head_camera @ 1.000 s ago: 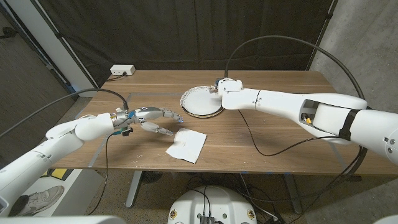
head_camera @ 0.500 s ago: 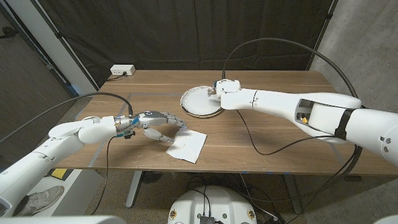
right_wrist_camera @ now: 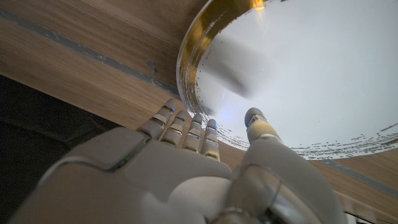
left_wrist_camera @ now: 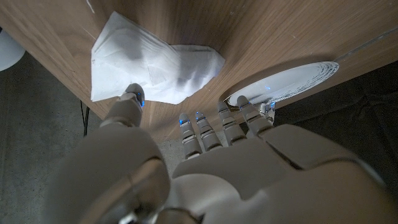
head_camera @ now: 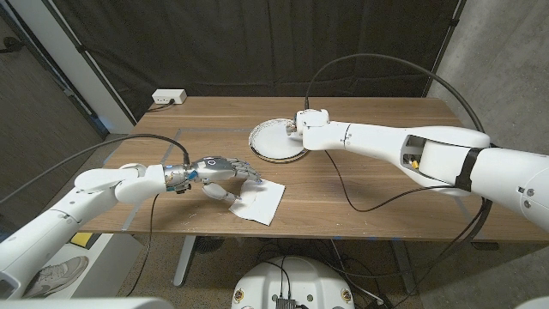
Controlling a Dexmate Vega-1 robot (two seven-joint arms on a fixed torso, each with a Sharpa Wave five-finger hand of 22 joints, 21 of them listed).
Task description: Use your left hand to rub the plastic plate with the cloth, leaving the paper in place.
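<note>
Wooden table [head_camera: 360, 184], dark curtain behind.
Left hand [head_camera: 225, 171], fingers spread and holding nothing, reaches the cloth [head_camera: 260, 200]; the plate [head_camera: 276, 140] lies beyond it.

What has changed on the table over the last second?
The left robot hand moved across the wooden table toward the white crumpled cloth, and its fingers now reach the cloth's near edge, not yet gripping. The cloth and the white round plastic plate stayed put; the right robot hand at its rim sank a little.
</note>
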